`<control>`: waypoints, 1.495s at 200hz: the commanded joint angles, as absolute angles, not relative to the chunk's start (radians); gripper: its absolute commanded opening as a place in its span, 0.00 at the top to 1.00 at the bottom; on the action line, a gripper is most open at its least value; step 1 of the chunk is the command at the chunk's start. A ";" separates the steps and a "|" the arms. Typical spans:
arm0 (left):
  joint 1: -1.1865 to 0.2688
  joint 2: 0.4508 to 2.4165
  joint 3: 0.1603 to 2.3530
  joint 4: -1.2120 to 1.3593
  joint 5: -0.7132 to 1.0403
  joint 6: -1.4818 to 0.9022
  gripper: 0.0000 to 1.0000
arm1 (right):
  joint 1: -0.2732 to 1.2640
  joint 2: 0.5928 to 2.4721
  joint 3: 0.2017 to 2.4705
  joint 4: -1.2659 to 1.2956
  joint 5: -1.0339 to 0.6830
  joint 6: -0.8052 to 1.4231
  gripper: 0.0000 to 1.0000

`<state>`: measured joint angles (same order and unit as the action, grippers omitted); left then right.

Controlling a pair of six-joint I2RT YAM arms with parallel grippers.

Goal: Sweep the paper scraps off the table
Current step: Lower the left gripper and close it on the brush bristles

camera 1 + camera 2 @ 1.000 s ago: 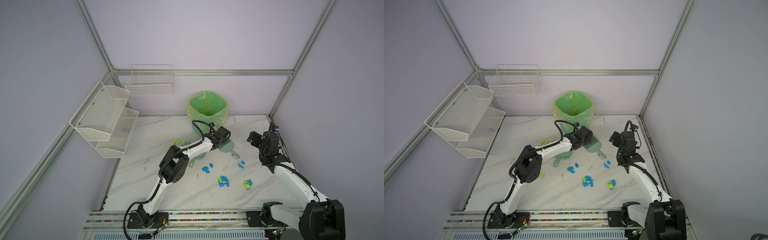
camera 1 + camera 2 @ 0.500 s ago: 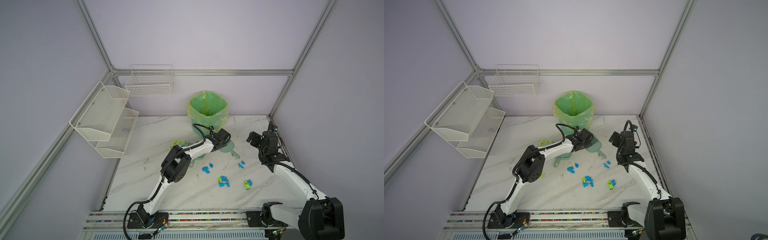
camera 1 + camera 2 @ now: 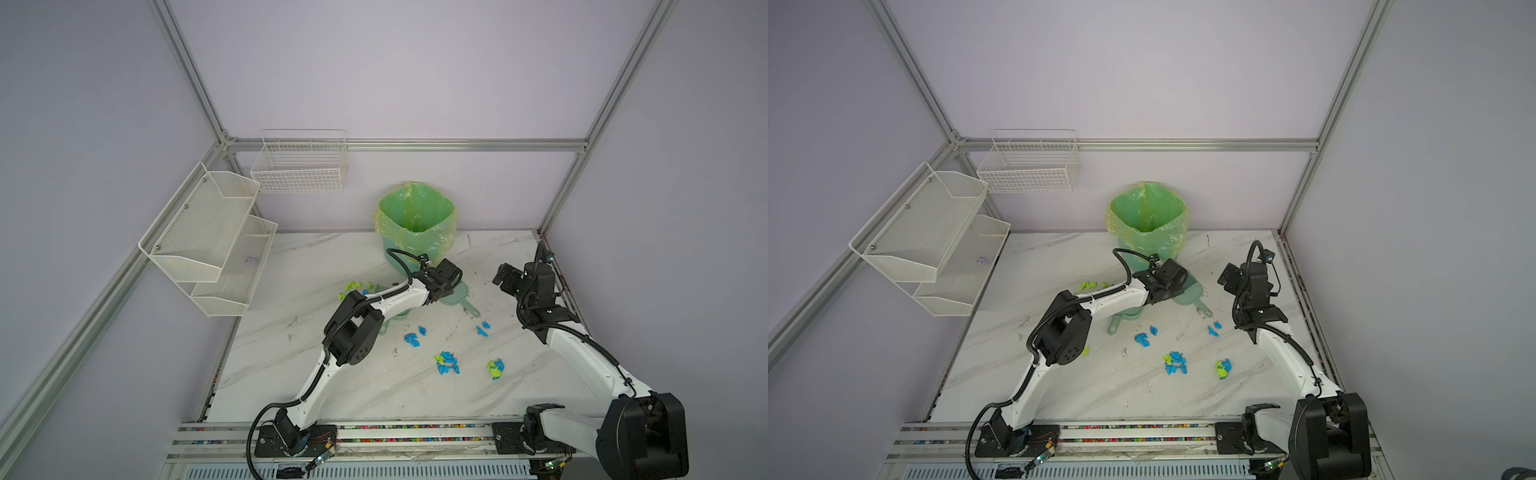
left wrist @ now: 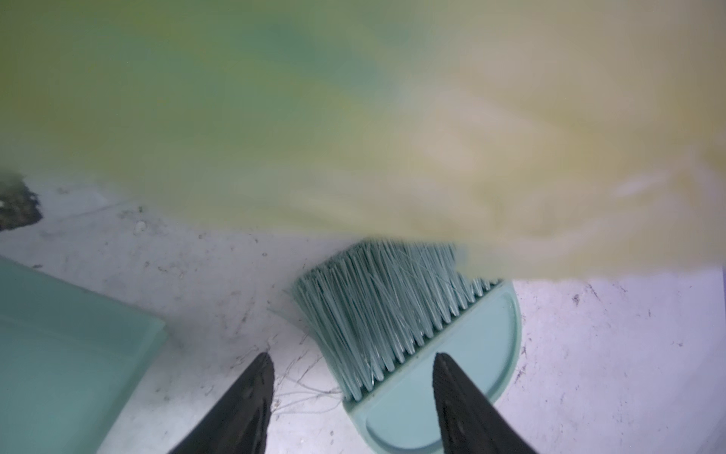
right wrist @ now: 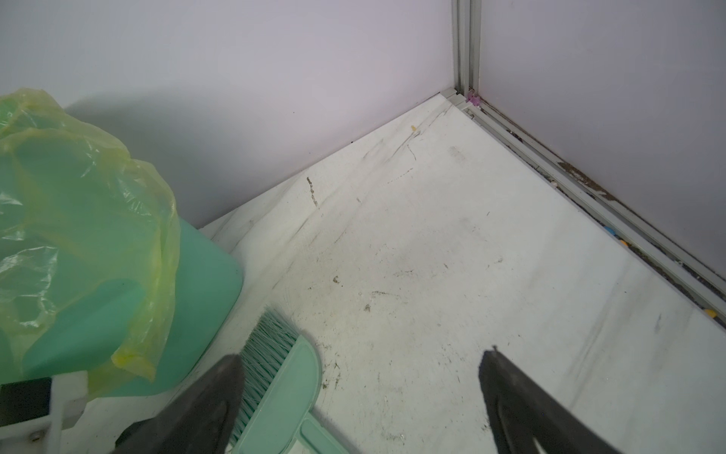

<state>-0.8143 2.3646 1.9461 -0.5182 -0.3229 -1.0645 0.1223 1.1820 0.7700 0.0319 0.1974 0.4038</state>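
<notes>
Paper scraps (image 3: 446,363) lie loose on the table (image 3: 316,266), mostly at 6 o'clock from the brush (image 4: 393,314), with a few yellow-green ones at 9 o'clock. Over the brush hangs the left gripper (image 4: 351,355), jaws partly apart, one finger clear of the bristles, gripping nothing. At 3 o'clock the right gripper (image 5: 361,353) hovers, jaws wide and empty.

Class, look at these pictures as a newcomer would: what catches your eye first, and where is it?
The green-bagged bin at the back of the table stands out first. Bright blue and yellow-green paper scraps lie scattered across its middle. The left tool reaches over a teal brush beside the bin.
</notes>
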 commanded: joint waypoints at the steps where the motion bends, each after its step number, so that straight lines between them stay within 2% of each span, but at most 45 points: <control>1: -0.821 2.392 1.930 -0.526 -0.342 -1.085 0.39 | 0.116 1.179 0.778 0.033 0.199 0.410 0.03; 76: -0.827 2.407 1.925 -0.551 -0.415 -1.080 0.38 | 0.117 1.179 0.772 0.038 0.193 0.410 0.04; 156: -0.839 2.523 2.106 -0.639 -0.430 -1.085 0.43 | 0.115 1.178 0.761 0.046 0.192 0.417 0.04; 196: -0.839 2.564 2.148 -0.663 -0.431 -1.095 0.59 | 0.117 1.178 0.759 0.046 0.195 0.417 0.04; 258: -0.839 2.577 2.131 -0.675 -0.421 -1.118 1.00 | 0.116 1.177 0.761 0.048 0.197 0.420 0.04; 299: -0.839 2.531 2.125 -0.667 -0.419 -1.121 1.00 | 0.116 1.168 0.761 0.037 0.185 0.435 0.04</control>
